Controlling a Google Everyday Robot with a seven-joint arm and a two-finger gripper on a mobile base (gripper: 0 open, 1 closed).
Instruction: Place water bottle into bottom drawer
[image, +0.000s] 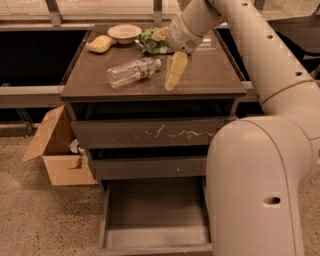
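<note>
The water bottle (132, 71) lies on its side on the cabinet top (205, 75), white cap pointing right. My gripper (171, 82) hangs point-down just right of the bottle's cap end, close to it, holding nothing that I can see. The bottom drawer (155, 235) is pulled open below; its flat grey floor shows and nothing lies in it.
A green snack bag (150, 41), a white bowl (124, 32) and a yellow sponge (100, 44) sit at the back of the cabinet top. The scratched top drawer (150, 132) and the middle drawer (147, 167) are closed. An open cardboard box (55, 150) stands on the floor at the left.
</note>
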